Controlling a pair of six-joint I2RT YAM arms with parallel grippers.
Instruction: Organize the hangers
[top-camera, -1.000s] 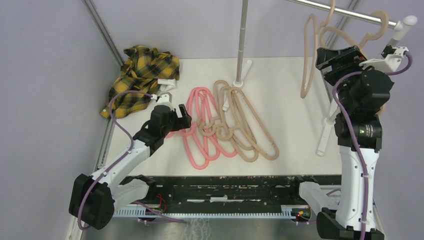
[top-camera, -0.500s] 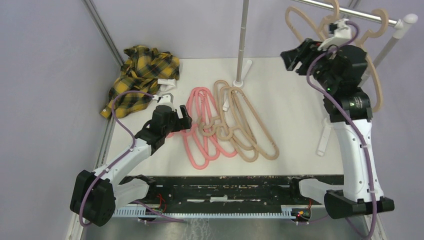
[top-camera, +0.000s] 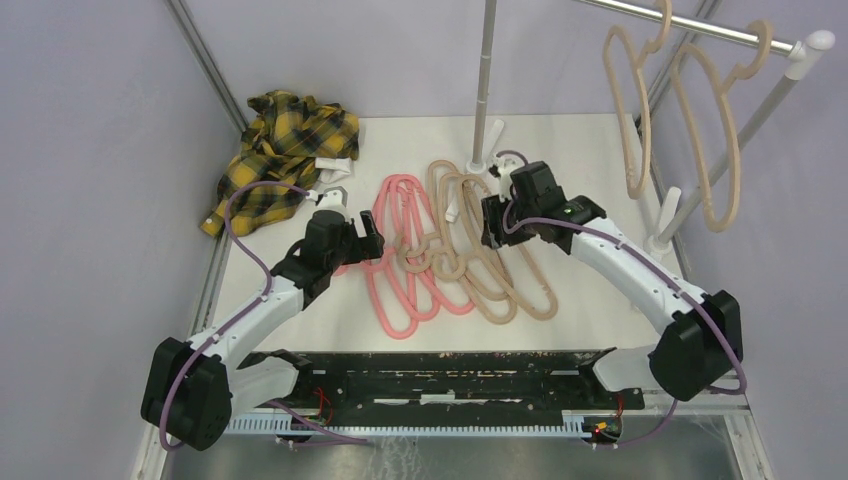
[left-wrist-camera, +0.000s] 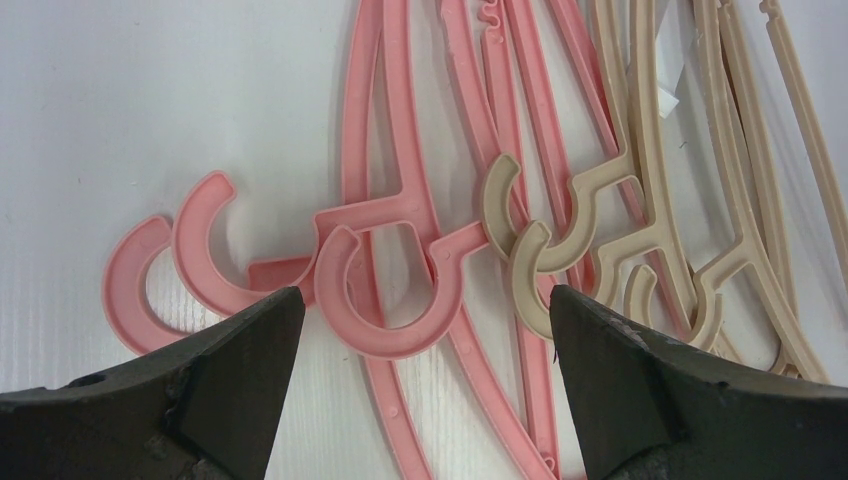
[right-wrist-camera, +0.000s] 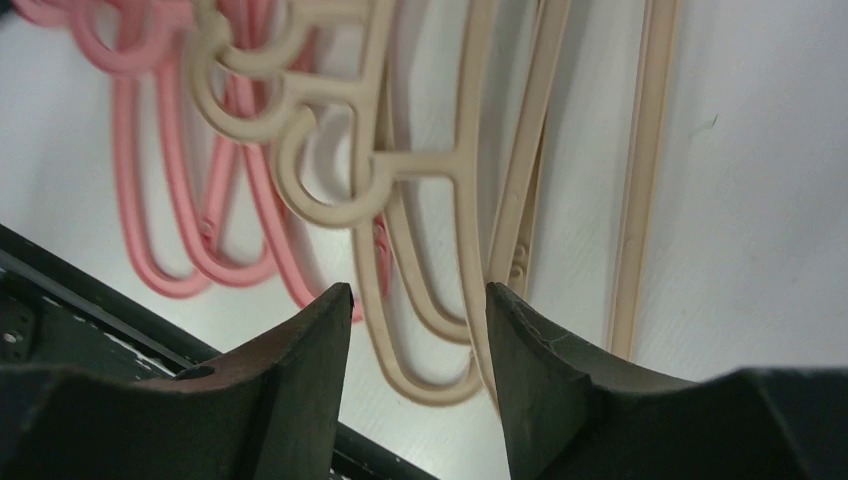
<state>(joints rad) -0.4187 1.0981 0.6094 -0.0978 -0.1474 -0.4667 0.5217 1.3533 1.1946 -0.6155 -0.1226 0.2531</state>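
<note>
Two beige hangers (top-camera: 705, 140) are already hung on the rail (top-camera: 700, 28) above the far right corner, so the fetching of the next one is judged to be the step in hand. The rest, the pink hangers (top-camera: 400, 260) and a beige pile (top-camera: 495, 260), are laid flat and overlapped at the middle of the tabletop (top-camera: 590, 170), with their hooks interlocked.

The right claw (right-wrist-camera: 418, 295) is held parted over the beige pile, with nothing gripped. The left claw (left-wrist-camera: 425, 300) is spread wide above the hooks of the pink hangers and is likewise empty. For the next move, a single hanger must be lifted free without its neighbours being dragged along.

The white surface is smooth and flat, so little gap is offered beneath the thin plastic. Room is left on the rail. A plaid shirt (top-camera: 285, 150) is heaped at the far left corner.
</note>
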